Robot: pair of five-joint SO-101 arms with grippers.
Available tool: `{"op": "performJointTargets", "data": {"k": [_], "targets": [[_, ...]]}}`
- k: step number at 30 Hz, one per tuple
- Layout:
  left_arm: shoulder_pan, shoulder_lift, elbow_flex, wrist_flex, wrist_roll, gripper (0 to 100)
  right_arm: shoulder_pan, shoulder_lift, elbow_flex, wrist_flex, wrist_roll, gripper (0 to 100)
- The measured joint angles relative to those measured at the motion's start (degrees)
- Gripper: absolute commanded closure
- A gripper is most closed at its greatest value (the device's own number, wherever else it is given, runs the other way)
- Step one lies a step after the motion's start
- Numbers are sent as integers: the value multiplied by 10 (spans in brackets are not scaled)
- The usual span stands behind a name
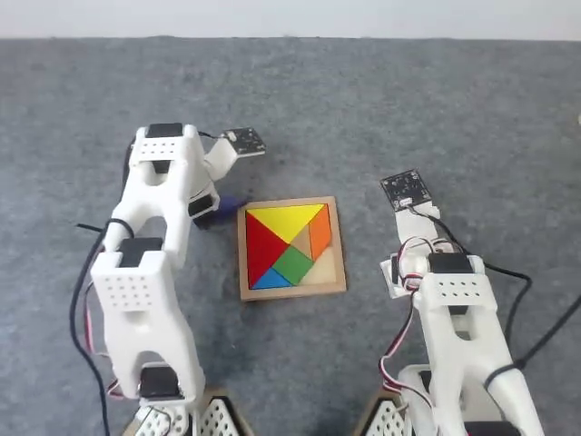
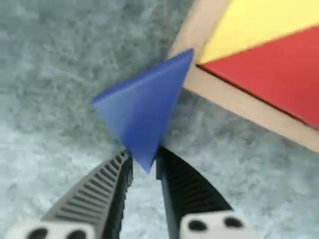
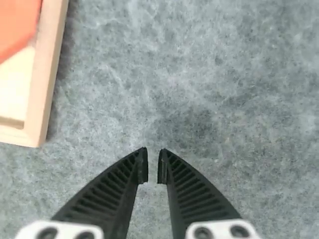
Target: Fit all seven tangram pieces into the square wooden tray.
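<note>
Worktop, grey and felt-like, is carrying everything here. My left arm is standing along the tray's left side, and my right arm is standing just beyond its right side. The square wooden tray is lying flat between them. Inside it, the yellow triangle is filling the far part and the red triangle is lying against the left wall, the two meeting edge to edge. The orange piece is sitting by the right wall, the green square is lying near the middle, and a light blue triangle is resting in the near left corner. Pale wood is showing in the near right corner. My left gripper is pinching one corner of a dark blue triangle, which is hanging just outside the tray's far left corner, its tip overlapping the rim in the left wrist view; I cannot tell whether it is touching. My right gripper is hovering over bare worktop beside the tray's right wall, narrowed to a slim gap and gripping nothing.
</note>
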State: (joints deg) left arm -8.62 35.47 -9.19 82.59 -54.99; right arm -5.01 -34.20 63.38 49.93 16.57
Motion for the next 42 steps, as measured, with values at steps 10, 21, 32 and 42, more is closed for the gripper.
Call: {"op": "performJointTargets", "data": {"k": [10, 21, 32, 42], "targets": [[8, 1, -55, -1, 57, 736, 0, 0, 0, 0, 0, 943], [55, 1, -55, -72, -6, 735, 0, 0, 0, 0, 0, 943], [58, 1, -55, -94, -156, 735, 0, 0, 0, 0, 0, 943], [58, 70, -99, -118, -176, 824, 0, 0, 0, 0, 0, 943]]}}
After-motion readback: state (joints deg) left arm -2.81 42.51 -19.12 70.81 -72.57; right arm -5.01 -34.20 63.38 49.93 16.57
